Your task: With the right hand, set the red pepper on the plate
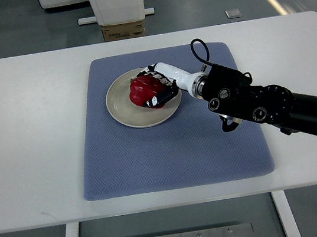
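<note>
Gripping the red pepper (141,89) w/ fingers (157,100) curled round it, the right hand (162,84) sits over the plate (123,112), frame centre. Pepper looks light, glossy, prob slippery; best held across its broad body.

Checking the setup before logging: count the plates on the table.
1. The plate sits on the blue mat, toward its far left part, with the red pepper on it, gripped by the right hand. None seem hidden.
</note>
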`<act>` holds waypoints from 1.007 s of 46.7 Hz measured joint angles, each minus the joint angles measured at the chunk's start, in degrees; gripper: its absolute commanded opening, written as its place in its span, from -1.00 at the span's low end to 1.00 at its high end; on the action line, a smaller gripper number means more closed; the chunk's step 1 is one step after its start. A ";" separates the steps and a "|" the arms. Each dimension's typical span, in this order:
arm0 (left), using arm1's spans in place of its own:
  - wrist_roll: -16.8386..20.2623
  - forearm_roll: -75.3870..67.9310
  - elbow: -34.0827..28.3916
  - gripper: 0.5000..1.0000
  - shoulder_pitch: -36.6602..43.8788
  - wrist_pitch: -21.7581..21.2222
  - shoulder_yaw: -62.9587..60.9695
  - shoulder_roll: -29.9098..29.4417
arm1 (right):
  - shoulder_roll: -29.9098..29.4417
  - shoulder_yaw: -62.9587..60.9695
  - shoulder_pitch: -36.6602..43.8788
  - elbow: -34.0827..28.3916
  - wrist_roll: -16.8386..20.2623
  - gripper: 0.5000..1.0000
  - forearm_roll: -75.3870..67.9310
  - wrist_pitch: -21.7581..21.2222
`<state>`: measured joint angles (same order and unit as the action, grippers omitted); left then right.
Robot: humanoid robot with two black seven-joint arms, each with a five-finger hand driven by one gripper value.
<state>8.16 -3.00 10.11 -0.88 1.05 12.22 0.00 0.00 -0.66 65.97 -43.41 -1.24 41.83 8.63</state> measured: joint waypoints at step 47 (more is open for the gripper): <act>0.01 -0.01 0.00 1.00 0.00 0.02 0.00 0.00 | 0.00 -4.67 -1.39 -0.25 -0.70 0.99 -0.58 -0.02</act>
<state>8.18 -3.01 10.11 -0.88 1.07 12.22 0.00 0.00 -5.33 64.59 -43.66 -1.94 41.25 8.61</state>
